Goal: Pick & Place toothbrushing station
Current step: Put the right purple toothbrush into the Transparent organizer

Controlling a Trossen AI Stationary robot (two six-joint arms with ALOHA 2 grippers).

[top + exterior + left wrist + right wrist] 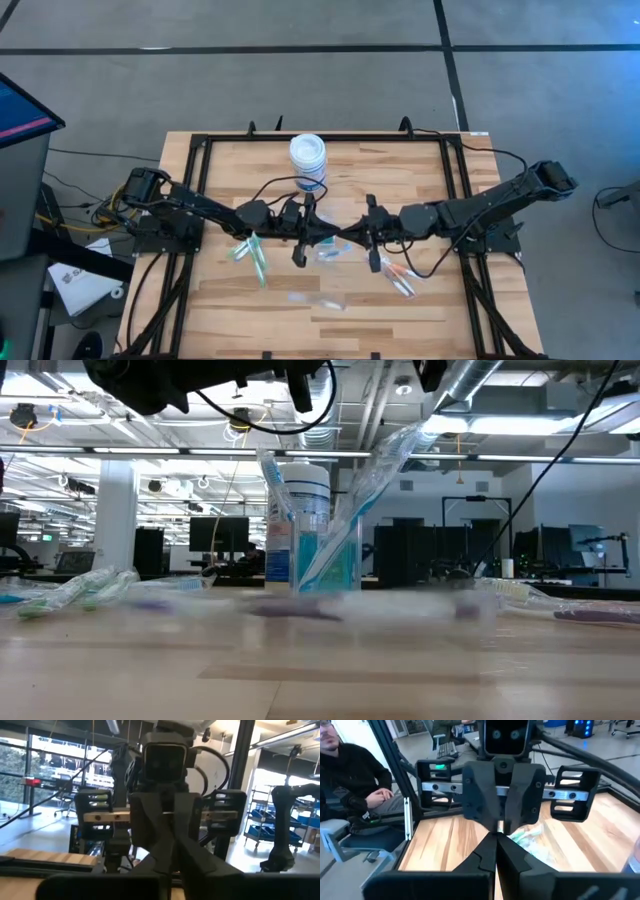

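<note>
Right at the middle of the wooden surface (pixel 420 190) stands the small clear cup (pixel 325 565), upright, with several wrapped toothbrushes (pixel 355 500) leaning out of its top; in the low view they fan up toward the arms overhead. Just behind the cup, toward the far edge, stands a white round jar (pixel 308 160) with a blue label. More wrapped toothbrushes lie flat on the wood: a green and white bunch (pixel 252 255) on the left side, a small group (pixel 400 278) on the right side, and a single pale one (pixel 325 300) nearer the front edge.

Both arms reach in from the sides and meet tip to tip above the cup. The left tool (pixel 318 232) and the right tool (pixel 352 236) face each other there, and each wrist view shows the other arm's tool straight ahead. The right tool's fingers are pressed together with nothing seen between them. The left tool's fingers look drawn narrow, though whether they pinch anything cannot be told.

Beyond the surface, a seated person in dark clothing (pixel 350 775) shows in the right wrist view.
</note>
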